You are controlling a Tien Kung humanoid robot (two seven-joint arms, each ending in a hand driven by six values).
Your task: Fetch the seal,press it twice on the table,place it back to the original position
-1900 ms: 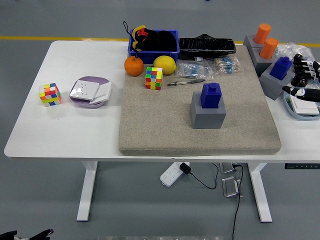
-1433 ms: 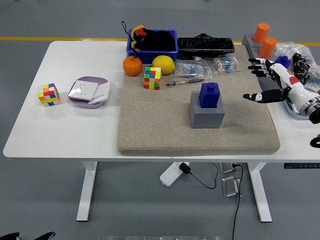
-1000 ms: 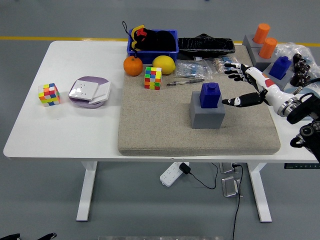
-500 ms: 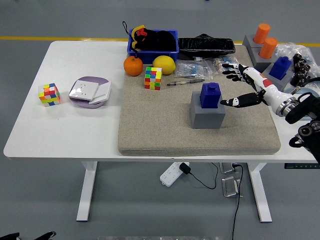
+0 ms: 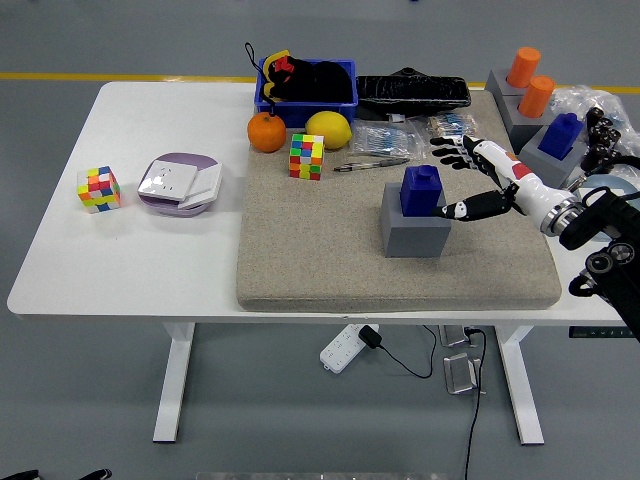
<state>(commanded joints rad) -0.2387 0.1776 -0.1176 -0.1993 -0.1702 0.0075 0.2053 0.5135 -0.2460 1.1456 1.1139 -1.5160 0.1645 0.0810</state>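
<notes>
A blue seal (image 5: 421,189) stands upright on a grey block (image 5: 414,230) in the middle of the beige felt mat (image 5: 320,260). My right hand (image 5: 462,178) comes in from the right with fingers spread open, just to the right of the seal, thumb near the block's top edge. It holds nothing. Only the fingertips of my left hand are in view, at the bottom left edge.
Along the back of the mat lie a Rubik's cube (image 5: 307,157), an orange (image 5: 266,131), a lemon (image 5: 329,129), a blue bin (image 5: 305,82) and bagged items (image 5: 385,139). More seals on grey blocks (image 5: 535,105) stand at the right. Another cube (image 5: 99,189) and a purple box (image 5: 180,184) sit at the left.
My right hand came in from the right edge and moved left over the mat until it is close beside the blue seal. The fingers stayed spread.
</notes>
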